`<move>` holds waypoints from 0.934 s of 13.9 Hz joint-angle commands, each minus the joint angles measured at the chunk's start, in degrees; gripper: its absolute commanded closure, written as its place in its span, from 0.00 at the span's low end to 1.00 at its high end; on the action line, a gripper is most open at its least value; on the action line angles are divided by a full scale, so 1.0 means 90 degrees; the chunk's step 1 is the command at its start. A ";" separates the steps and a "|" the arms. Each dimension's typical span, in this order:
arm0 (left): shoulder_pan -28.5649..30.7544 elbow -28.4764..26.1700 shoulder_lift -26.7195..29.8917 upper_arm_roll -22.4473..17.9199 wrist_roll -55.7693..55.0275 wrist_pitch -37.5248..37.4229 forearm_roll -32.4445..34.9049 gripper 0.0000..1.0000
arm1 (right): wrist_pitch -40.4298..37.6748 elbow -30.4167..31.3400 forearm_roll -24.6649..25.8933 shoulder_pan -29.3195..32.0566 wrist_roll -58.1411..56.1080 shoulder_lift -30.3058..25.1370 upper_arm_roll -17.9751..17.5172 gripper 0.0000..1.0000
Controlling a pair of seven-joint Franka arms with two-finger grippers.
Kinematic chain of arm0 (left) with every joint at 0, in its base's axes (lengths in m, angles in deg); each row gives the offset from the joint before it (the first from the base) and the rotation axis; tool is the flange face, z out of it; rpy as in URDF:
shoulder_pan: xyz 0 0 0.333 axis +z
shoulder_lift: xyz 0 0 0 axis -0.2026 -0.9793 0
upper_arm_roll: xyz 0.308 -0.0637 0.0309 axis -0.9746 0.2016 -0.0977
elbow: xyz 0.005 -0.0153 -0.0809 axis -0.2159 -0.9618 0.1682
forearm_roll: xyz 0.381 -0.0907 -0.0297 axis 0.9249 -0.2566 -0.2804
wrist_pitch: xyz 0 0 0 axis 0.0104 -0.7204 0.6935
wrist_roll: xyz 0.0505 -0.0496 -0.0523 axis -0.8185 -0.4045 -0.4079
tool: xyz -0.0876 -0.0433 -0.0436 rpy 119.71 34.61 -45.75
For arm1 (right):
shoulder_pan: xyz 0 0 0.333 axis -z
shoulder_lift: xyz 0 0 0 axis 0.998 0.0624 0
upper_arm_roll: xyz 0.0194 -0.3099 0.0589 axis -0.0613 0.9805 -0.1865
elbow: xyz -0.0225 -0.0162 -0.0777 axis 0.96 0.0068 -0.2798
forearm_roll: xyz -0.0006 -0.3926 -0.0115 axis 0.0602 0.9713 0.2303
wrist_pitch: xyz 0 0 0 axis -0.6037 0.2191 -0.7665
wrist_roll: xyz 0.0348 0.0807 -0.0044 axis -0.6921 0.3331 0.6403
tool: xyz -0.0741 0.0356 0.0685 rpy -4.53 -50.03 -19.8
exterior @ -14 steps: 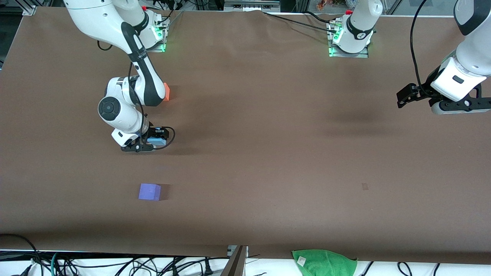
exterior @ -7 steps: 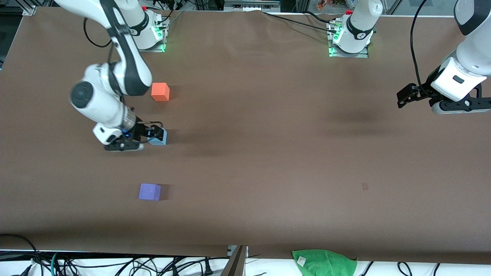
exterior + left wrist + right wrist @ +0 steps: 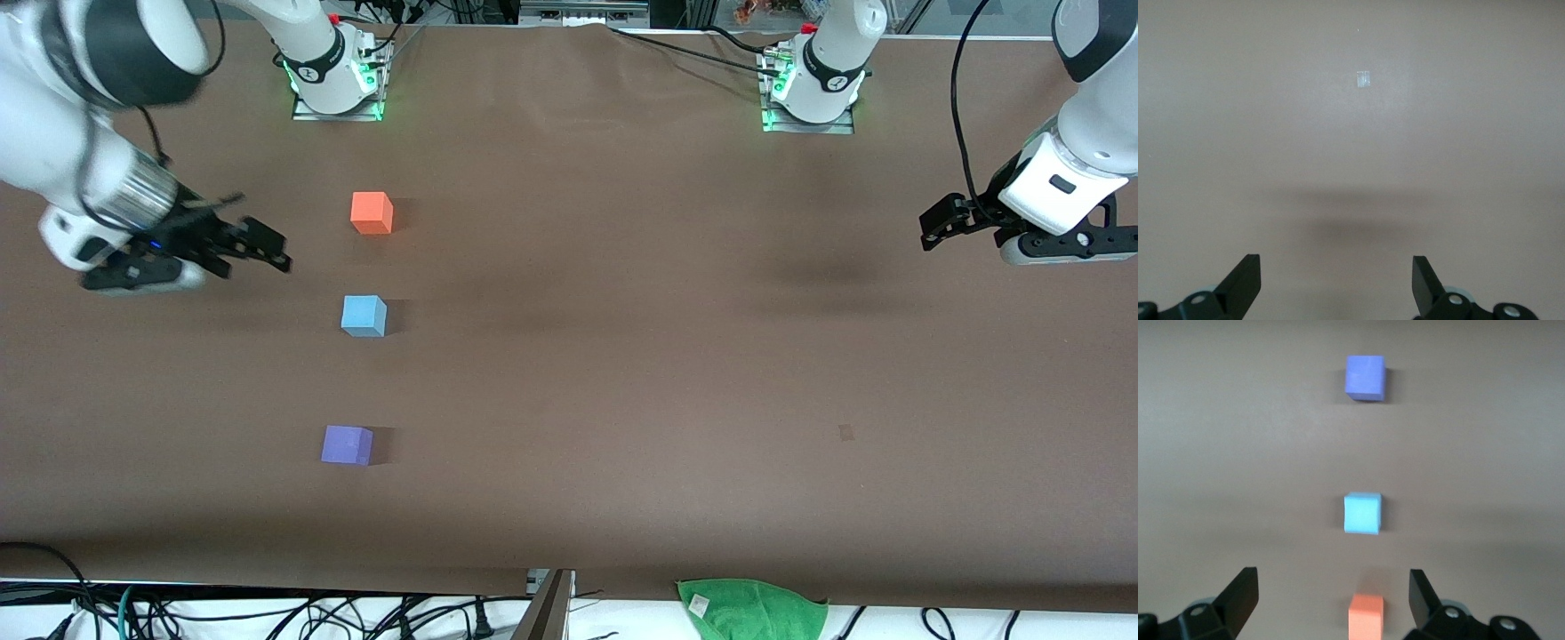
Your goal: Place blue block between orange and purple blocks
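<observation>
Three cubes lie in a line on the brown table. The orange block (image 3: 372, 213) is farthest from the front camera, the blue block (image 3: 364, 316) sits in the middle, and the purple block (image 3: 347, 444) is nearest. The right wrist view shows the same row: orange block (image 3: 1366, 617), blue block (image 3: 1362, 513), purple block (image 3: 1365, 377). My right gripper (image 3: 267, 249) (image 3: 1331, 600) hangs open and empty, raised over the table toward the right arm's end, apart from all three blocks. My left gripper (image 3: 933, 227) (image 3: 1336, 283) waits open and empty over the left arm's end.
A green cloth (image 3: 751, 606) lies at the table's edge nearest the front camera. A small pale mark (image 3: 845, 433) (image 3: 1363, 79) sits on the table toward the left arm's end. Cables (image 3: 267, 613) run below the front edge.
My right gripper opened, let go of the blue block, then rose and drew back toward the right arm's end. The blue block stayed on the table. The left arm has not moved.
</observation>
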 commanded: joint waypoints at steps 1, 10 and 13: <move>0.0056 0.0059 0.0046 0.0040 0.0060 -0.0024 -0.0109 0.00 | -0.1066 -0.0943 0.0202 -0.0008 0.0328 0.0163 -0.0028 0.00; 0.0066 0.0147 0.0026 0.0030 0.0060 -0.0014 -0.0100 0.00 | -0.1321 -0.1286 0.0602 0.2033 -0.0209 0.0133 -0.1912 0.00; 0.0056 0.0147 0.0026 0.0030 0.0060 -0.0014 -0.0100 0.00 | -0.1419 -0.1424 0.0574 0.2043 -0.0151 0.0182 -0.1912 0.00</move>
